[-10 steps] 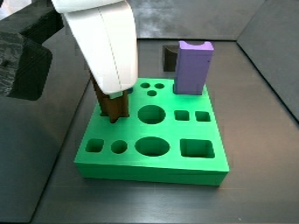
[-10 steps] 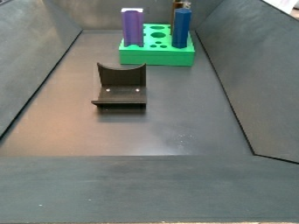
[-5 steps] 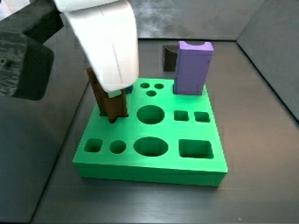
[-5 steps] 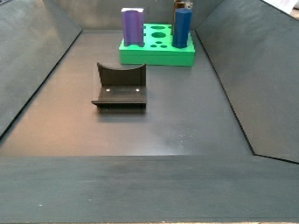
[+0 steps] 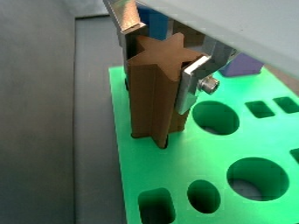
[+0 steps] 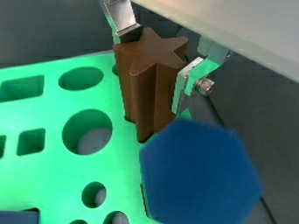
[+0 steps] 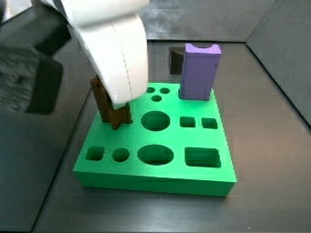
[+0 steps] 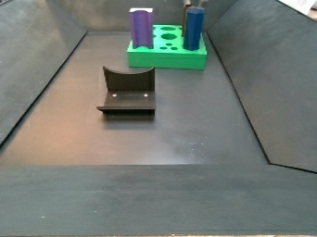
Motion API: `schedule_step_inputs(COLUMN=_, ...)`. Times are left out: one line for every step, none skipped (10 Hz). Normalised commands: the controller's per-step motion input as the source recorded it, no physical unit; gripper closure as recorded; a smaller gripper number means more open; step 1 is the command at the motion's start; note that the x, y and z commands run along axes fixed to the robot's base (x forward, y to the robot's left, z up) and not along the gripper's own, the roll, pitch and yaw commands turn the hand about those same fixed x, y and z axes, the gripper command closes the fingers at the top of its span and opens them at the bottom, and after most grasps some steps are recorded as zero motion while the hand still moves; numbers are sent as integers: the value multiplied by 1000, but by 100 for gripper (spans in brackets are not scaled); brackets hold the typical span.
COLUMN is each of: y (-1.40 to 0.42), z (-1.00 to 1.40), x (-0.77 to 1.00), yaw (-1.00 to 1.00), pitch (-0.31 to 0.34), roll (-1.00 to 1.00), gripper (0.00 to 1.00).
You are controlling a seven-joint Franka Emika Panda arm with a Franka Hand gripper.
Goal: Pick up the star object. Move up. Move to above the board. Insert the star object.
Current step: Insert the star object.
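Observation:
The star object (image 5: 156, 96), a dark brown ridged prism, stands upright with its lower end in the star hole at the edge of the green board (image 5: 222, 149). My gripper (image 5: 160, 57) is shut on its upper part, one silver finger on each side. It shows the same way in a wrist view (image 6: 156, 54), with the star object (image 6: 146, 87) down in the board (image 6: 47, 114). In a side view the gripper (image 7: 109, 91) holds the star object (image 7: 113, 114) at the left edge of the board (image 7: 158, 168). In a side view the board (image 8: 168, 57) lies far back.
A purple notched column (image 7: 201, 71) and a blue hexagonal column (image 6: 198, 179) stand in the board; both also show in a side view, purple (image 8: 143, 26) and blue (image 8: 194, 26). The fixture (image 8: 128, 90) stands on the floor mid-bin. A dark blurred arm part (image 7: 27, 73) fills the left.
The gripper and star object have shifted slightly left and lower at the board's star hole. The dark arm part at the left has moved too.

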Motion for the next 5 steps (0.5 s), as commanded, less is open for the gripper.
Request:
schedule_step_inputs(y=0, z=-720, x=0, yaw=0, pitch=-11, roll=-36, gripper=100)
schedule_step_inputs(y=43, z=-980, x=249, yaw=0, pitch=0, roll=-99, gripper=100)
schedule_step_inputs(y=57, z=-994, x=223, yaw=0, pitch=0, roll=-91, gripper=100)
schedule_step_inputs(y=77, z=-980, x=274, yaw=0, pitch=9, roll=-94, gripper=100)
schedule_step_inputs(y=83, z=-591, x=240, yaw=0, pitch=51, roll=-103, gripper=100)
